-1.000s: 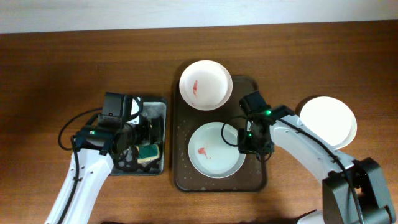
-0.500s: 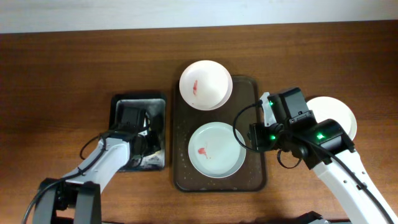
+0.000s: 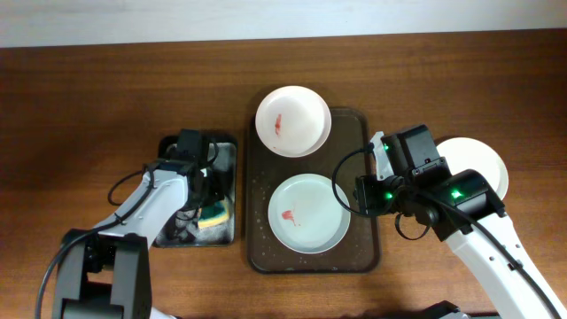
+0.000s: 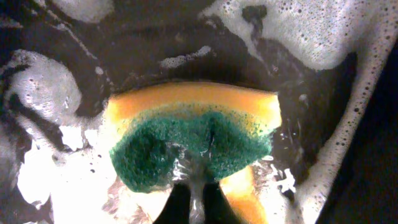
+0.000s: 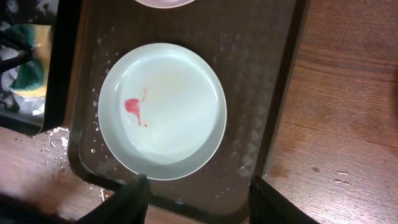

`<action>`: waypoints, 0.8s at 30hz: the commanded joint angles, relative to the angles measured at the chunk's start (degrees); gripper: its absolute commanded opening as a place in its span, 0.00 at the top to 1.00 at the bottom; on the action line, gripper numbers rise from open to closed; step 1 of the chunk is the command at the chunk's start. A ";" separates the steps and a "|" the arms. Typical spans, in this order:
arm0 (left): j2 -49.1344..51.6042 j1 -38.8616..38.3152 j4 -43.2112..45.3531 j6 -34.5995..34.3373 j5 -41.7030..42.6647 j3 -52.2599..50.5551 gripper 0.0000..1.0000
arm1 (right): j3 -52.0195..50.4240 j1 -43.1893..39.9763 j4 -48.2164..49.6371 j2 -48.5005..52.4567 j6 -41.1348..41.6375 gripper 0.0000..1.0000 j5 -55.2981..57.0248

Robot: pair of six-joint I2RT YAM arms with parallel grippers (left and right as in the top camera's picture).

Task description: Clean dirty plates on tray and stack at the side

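Observation:
The dark brown tray (image 3: 354, 133) (image 5: 273, 81) lies in the middle of the table. A pale green-tinted plate (image 3: 308, 213) (image 5: 163, 109) with a red smear sits in it. A second smeared white plate (image 3: 293, 120) overlaps the tray's far rim. The third white plate (image 3: 483, 164) rests on the table to the right, half hidden by my right arm. My right gripper (image 3: 359, 197) (image 5: 202, 193) hovers open over the tray's right side, holding nothing. My left gripper (image 3: 199, 199) (image 4: 194, 186) is down in the small black tray, shut on the green-yellow sponge (image 3: 213, 215) (image 4: 193, 134).
The small black tray (image 3: 226, 151) (image 5: 59, 62) stands left of the brown tray and holds soapy foam (image 4: 56, 99). Water drops spot the brown tray's floor. Bare wooden table (image 3: 89, 89) lies all around.
The left gripper has closed on the sponge and its arm has shifted in the black tray. The right arm lifted back from the green-tinted plate's rim, jaws wider, then stayed still.

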 commanded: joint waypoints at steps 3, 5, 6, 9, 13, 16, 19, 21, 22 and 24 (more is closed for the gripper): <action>-0.04 0.11 -3.65 6.71 0.24 3.15 1.00 | 0.66 -0.15 0.15 0.24 -0.39 0.47 0.26; -4.02 0.09 -7.78 11.15 0.52 7.39 1.00 | 0.66 -0.15 0.17 2.01 -0.17 0.47 0.28; -6.54 0.11 -9.92 13.84 1.84 9.70 1.00 | 0.66 -0.15 0.17 4.59 -0.50 0.47 0.24; -13.84 0.04 -12.44 17.22 15.63 12.61 1.00 | 0.66 -0.17 2.64 17.90 -0.83 0.64 0.20; -14.25 -4.66 -12.33 16.94 21.24 12.59 1.00 | 0.66 -0.17 5.07 29.55 -0.85 0.63 0.00; -12.98 -11.32 -11.65 13.60 19.02 12.52 1.00 | 0.66 -0.42 7.82 37.22 -0.61 0.66 -0.17; -6.51 -16.28 -8.81 11.39 18.91 12.52 1.00 | 0.09 -3.85 9.90 37.68 1.79 0.80 -0.22; -1.86 -19.17 -6.16 9.73 18.88 12.52 1.00 | -2.67 -5.35 13.42 37.68 0.81 0.93 -2.69; 0.20 -20.02 -4.79 8.98 18.84 12.52 1.00 | -3.72 -5.42 14.78 37.68 0.83 0.96 -3.82; 4.48 -21.38 -1.05 6.19 19.15 12.52 1.00 | -3.91 -5.42 15.74 37.68 0.66 0.96 -4.09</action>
